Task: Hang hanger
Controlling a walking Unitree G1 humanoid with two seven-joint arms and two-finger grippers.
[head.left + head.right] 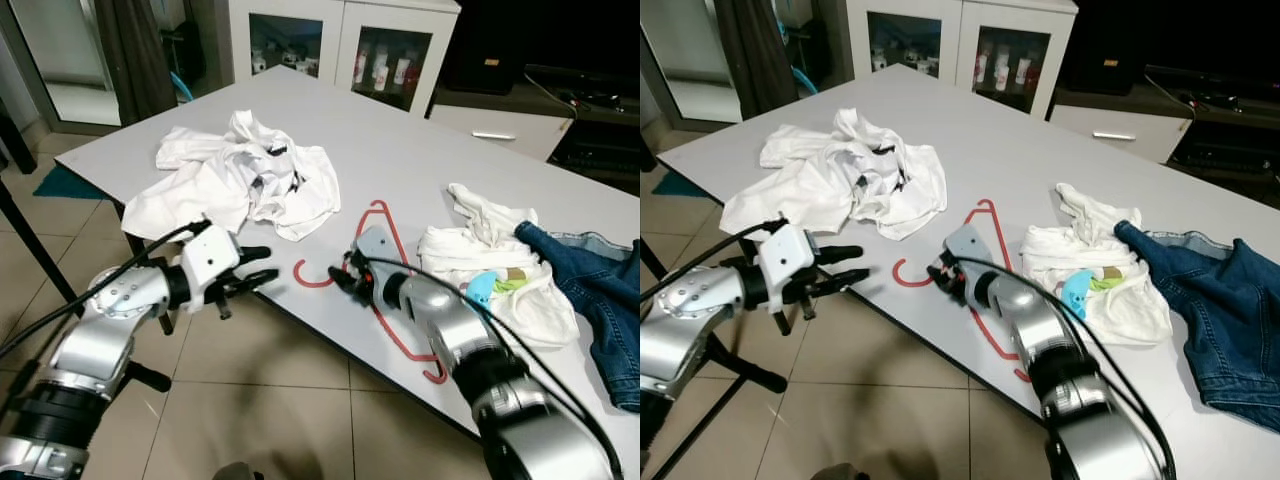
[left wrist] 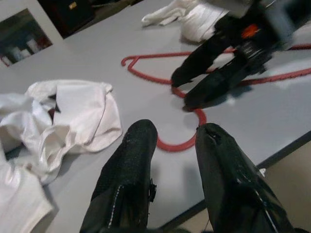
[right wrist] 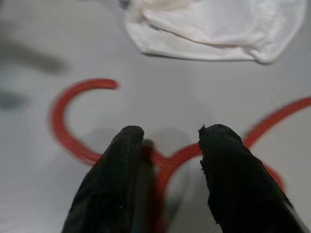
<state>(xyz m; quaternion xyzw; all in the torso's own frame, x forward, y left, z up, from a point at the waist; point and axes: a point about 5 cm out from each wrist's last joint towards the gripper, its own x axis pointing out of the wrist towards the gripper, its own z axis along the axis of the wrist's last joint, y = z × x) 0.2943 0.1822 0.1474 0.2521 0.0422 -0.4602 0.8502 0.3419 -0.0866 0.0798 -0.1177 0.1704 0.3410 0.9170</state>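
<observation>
The right arm is stretched forward and inward, wrist angled down; the right gripper (image 3: 167, 145) is lowered with its fingers parted. The left arm is bent at the elbow, and the left gripper (image 1: 258, 268) is held level, fingers apart.

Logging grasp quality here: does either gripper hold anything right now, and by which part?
Nothing is held yet. The right gripper is open, its fingers astride the red hanger at the neck below the hook. The left gripper is open beside the table edge.
</observation>
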